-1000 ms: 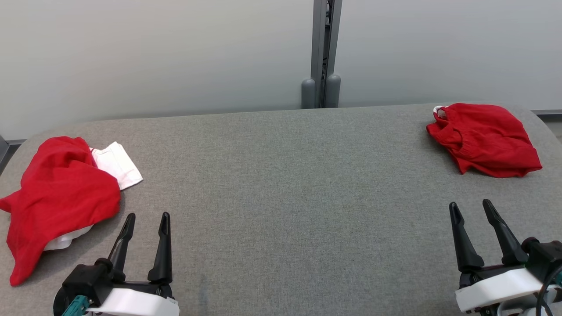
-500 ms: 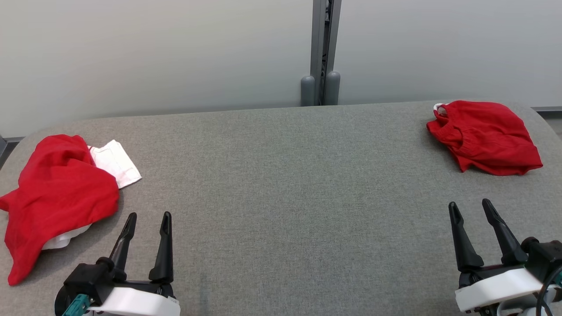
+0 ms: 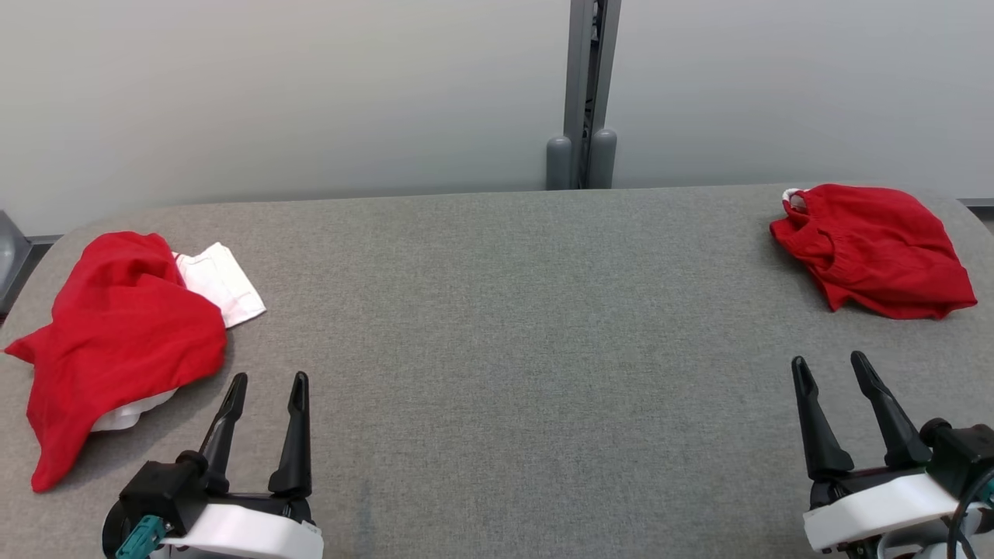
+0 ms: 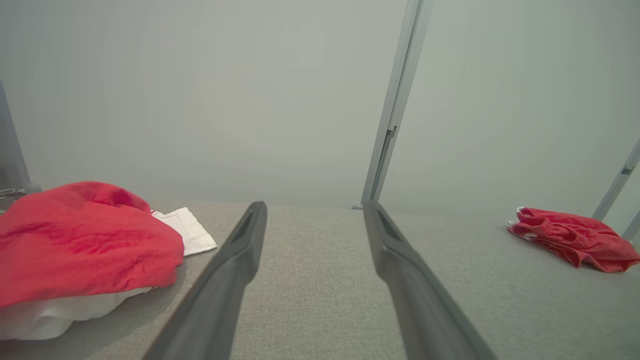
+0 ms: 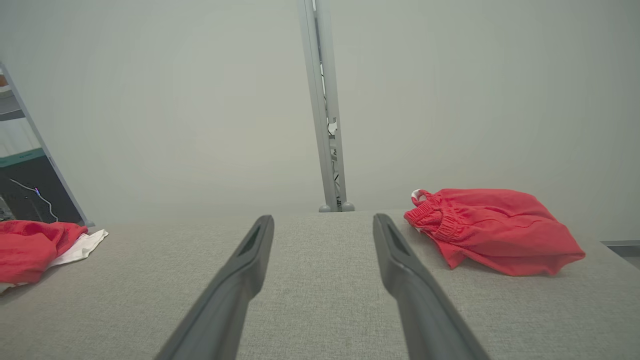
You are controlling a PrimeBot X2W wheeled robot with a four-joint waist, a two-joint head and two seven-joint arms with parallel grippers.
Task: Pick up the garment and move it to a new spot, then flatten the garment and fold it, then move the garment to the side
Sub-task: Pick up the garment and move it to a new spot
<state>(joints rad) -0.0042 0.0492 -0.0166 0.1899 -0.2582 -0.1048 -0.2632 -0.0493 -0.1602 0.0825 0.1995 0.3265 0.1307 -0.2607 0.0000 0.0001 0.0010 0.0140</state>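
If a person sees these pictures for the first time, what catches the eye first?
Two bright red patches on the grey table: a crumpled red heap at the left, partly over a white cloth, and a smaller red garment at the far right. In front, the left gripper and the right gripper stand open and empty.

Grey fabric table [image 3: 497, 310], red garment [image 3: 116, 341] on white cloth [image 3: 221, 283] at left — red shorts [image 3: 877, 252] far right

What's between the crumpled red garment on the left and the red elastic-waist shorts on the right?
In the head view, a white cloth against the red garment, then bare grey fabric tabletop to the shorts.
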